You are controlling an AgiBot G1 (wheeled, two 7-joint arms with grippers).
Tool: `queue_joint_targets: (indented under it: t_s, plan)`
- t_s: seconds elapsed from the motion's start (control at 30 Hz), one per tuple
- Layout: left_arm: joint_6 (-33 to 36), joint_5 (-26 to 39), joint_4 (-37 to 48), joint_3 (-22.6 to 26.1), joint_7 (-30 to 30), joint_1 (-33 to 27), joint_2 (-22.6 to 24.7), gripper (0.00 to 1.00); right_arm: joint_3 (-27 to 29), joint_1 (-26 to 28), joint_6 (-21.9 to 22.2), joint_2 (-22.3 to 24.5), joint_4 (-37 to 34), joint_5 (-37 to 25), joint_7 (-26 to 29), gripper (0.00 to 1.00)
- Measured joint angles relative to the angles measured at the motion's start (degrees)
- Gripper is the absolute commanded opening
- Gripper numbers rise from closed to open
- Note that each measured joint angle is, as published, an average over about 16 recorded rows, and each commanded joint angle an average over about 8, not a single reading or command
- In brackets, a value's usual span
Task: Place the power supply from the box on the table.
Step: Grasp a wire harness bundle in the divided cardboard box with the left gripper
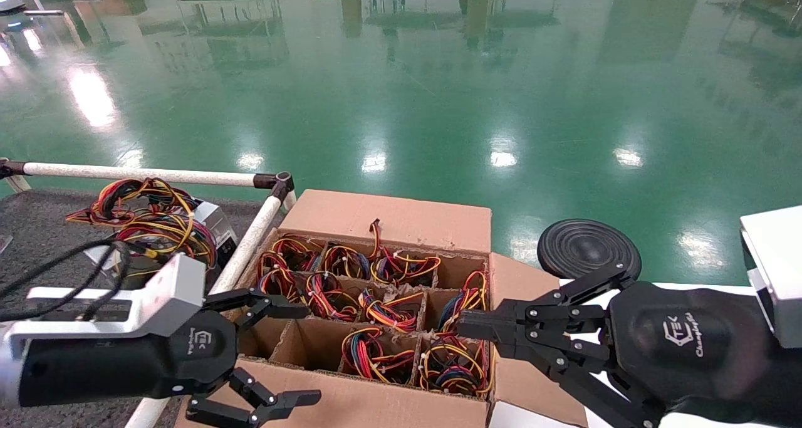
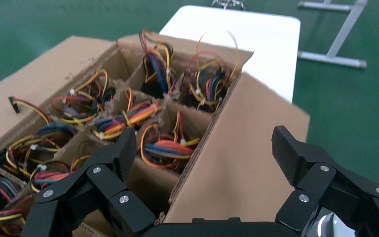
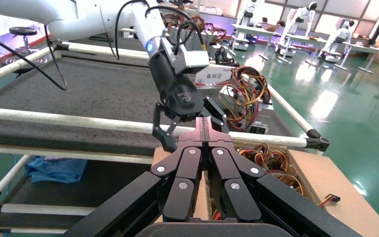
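Left black gripper [image 1: 287, 356] spread wide and empty over near-left cells of brown cardboard box [image 1: 388, 218], right black gripper [image 1: 465, 325] pressed closed, empty, above box's right side, two silver-grey power supplies [image 1: 210, 224] with wire bundles resting on dark grey speckled table [image 1: 37, 221].

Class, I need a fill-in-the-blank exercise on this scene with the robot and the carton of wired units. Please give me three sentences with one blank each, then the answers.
1. The left hand has its fingers ____ beside the box.
2. The right hand has its fingers ____ over the box.
3. Two power supplies already lie on the ____ table.

Missing words: open; shut; dark grey
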Motion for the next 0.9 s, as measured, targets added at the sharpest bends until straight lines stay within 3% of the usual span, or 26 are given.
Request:
queue_joint_targets:
  t_s: [0.9]
  plan:
    - [-3.20,0.12,5.59,6.58,8.23,-3.67,4.15,1.00,0.00,0.00,0.01,0.00,-0.01,0.00,0.00,0.00]
